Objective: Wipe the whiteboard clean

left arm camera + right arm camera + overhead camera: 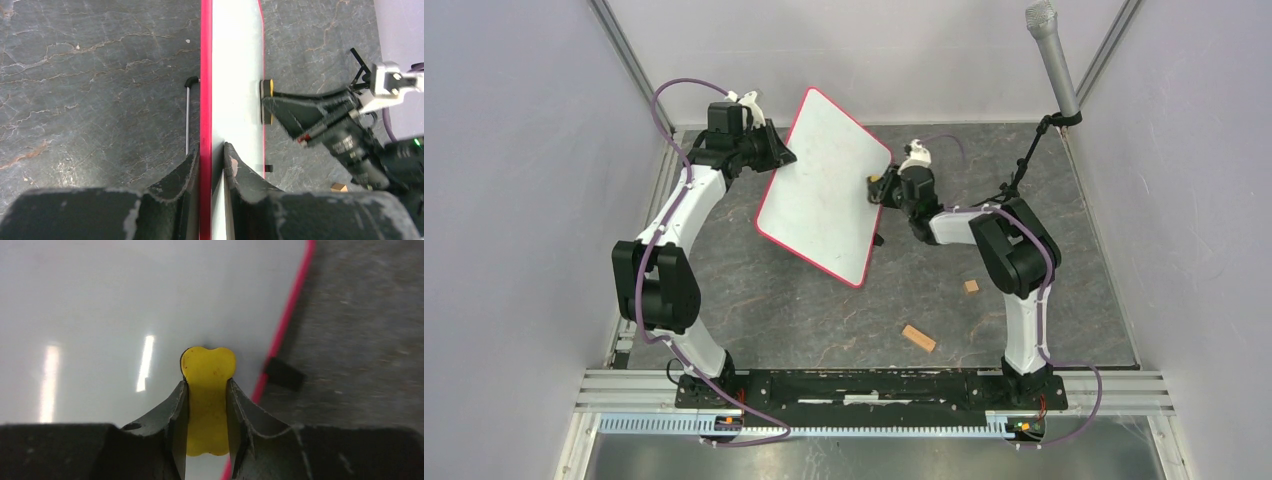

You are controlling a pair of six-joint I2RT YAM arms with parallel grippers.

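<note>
The whiteboard [824,185], white with a thin red rim, is held tilted above the table. No writing shows on it. My left gripper [776,155] is shut on its left edge; in the left wrist view its fingers clamp the red rim [205,100] of the edge-on board. My right gripper [886,186] is shut on a yellow eraser [207,390] and presses it against the board's white face [100,305] near the right rim. The eraser also shows in the left wrist view [268,100] against the board.
Two small wooden blocks [918,338] [971,287] lie on the grey stone-patterned table at the front right. A microphone on a stand [1052,60] rises at the back right. Black clips [283,374] sit on the board's edge. Walls close in on both sides.
</note>
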